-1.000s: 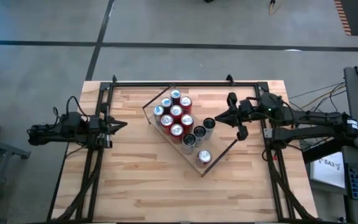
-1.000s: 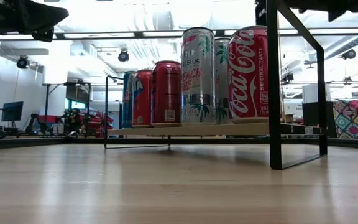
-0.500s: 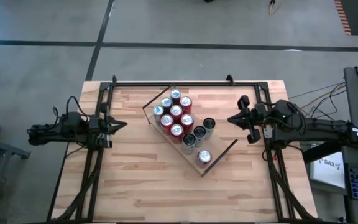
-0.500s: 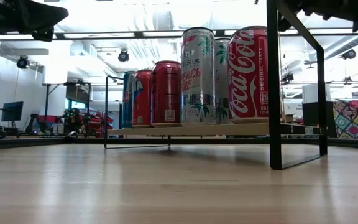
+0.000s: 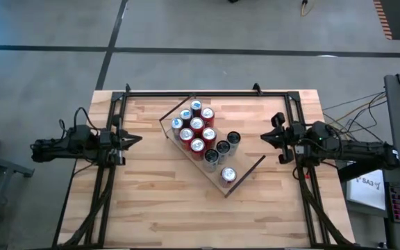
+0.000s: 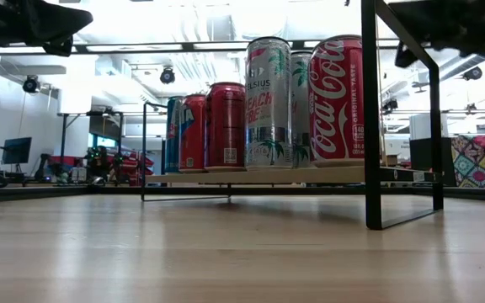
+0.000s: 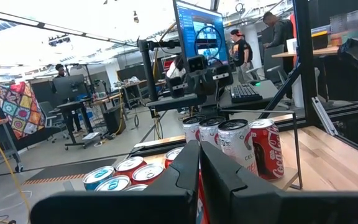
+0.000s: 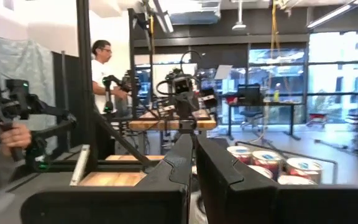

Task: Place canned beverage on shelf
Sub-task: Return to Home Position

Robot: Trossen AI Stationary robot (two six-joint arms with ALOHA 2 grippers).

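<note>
The shelf (image 5: 246, 165), a light-wood board with a thin dark rim, lies cornerwise in the middle of the table. Several cans (image 5: 201, 134) stand upright on it, red, blue-topped and dark ones. The low view shows these cans (image 6: 268, 101) in a row on the board (image 6: 259, 176). My left gripper (image 5: 137, 139) waits shut at the table's left edge, pointing at the shelf. My right gripper (image 5: 264, 137) is shut and holds nothing, off the shelf's right side near the right edge. Both wrist views show shut fingers (image 7: 199, 163) (image 8: 193, 155) and the cans (image 8: 267, 163) beyond.
A black tube frame (image 5: 193, 92) runs round the table's far and side edges; one post (image 6: 372, 118) stands near the cans. Bare plank tabletop (image 5: 165, 208) lies on the near side of the shelf. People (image 8: 102, 68) and desks show in the room behind.
My right gripper has drawn back from beside the shelf's dark cans toward the table's right edge, sinking a little and tipping its fingers upward, shut all the while. The cans and the shelf have kept still.
</note>
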